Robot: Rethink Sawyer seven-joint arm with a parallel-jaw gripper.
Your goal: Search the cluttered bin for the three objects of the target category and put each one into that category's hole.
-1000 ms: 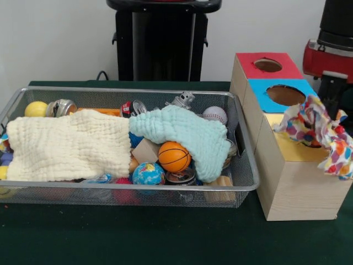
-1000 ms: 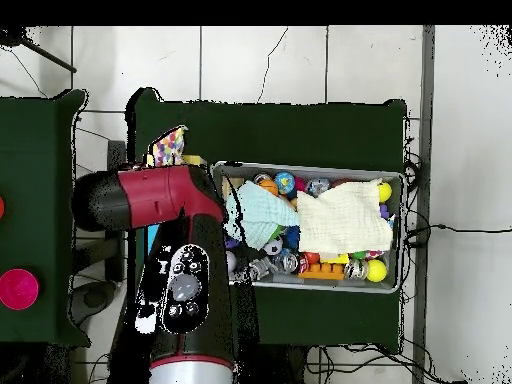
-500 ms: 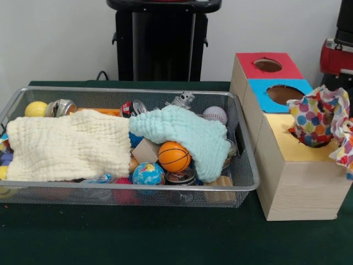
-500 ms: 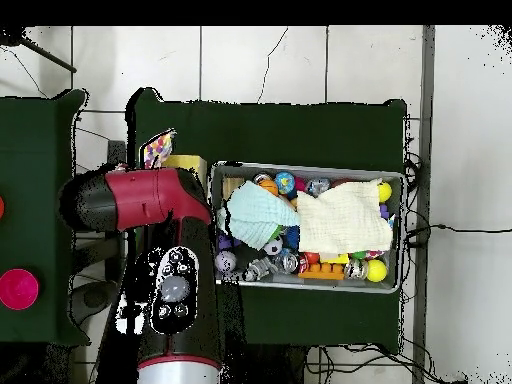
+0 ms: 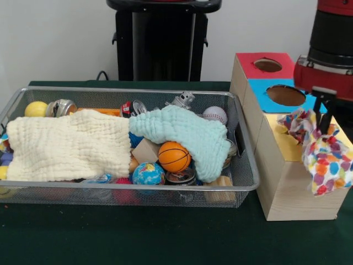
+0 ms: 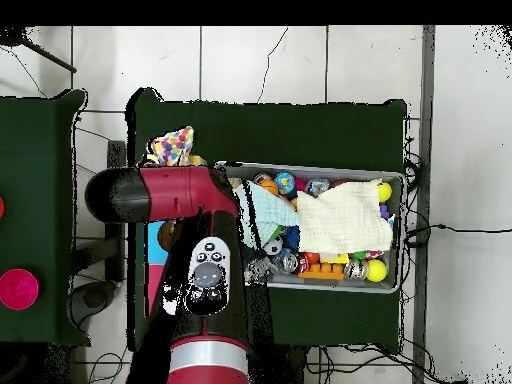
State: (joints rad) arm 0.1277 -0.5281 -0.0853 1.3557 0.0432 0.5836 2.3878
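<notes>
The silver wire-mesh bin point(image 5: 127, 90) lies left of the three boxes; it also shows in the overhead view point(image 6: 310, 167). One white polka-dot cloth point(image 5: 322, 157) lies over the top of the yellow-topped box point(image 5: 284, 144) and hangs down its right front side. The cloth hides the box's round hole. The cloth shows in the overhead view point(image 6: 172, 146) beyond the red arm point(image 6: 170, 195). My gripper point(image 5: 325, 122) reaches down from the red arm to the cloth's upper part. No other dotted cloth shows in the bin.
In the bin, a cream cloth point(image 5: 66, 146) and a pale blue cloth point(image 5: 185, 132) cover balls, tins and wooden blocks. An orange ball point(image 5: 174, 156) and a globe ball point(image 5: 148, 174) show in front. The blue-topped box point(image 5: 263, 99) and red-topped box point(image 5: 248, 62) stand behind the yellow one.
The arm swung out to the side and came back over the yellow box. The dotted cloth still lies on the box and now droops further down its side.
</notes>
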